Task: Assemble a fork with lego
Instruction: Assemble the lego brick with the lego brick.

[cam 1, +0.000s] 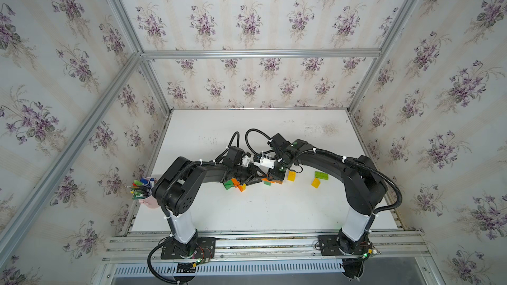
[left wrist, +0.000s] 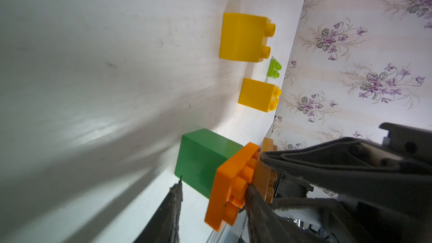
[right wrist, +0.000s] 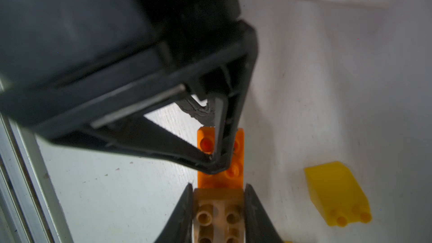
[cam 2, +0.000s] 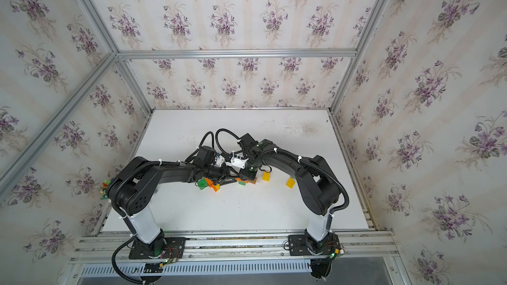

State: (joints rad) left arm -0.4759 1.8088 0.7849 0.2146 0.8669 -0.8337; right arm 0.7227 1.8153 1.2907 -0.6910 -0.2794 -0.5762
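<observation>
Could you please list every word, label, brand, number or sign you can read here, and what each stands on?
No text is readable.
The lego bricks and the wallpaper bear no lettering.
Any print on the pens is too small to tell.

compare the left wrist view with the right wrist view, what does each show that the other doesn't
Left wrist only: a dark green plastic block, a small lime-green studded brick, floral wallpaper. Right wrist only: the right gripper shut on the sides of a tan studded brick. Both: the orange studded brick against that tan brick, the white table, yellow bricks, maybe different ones.
</observation>
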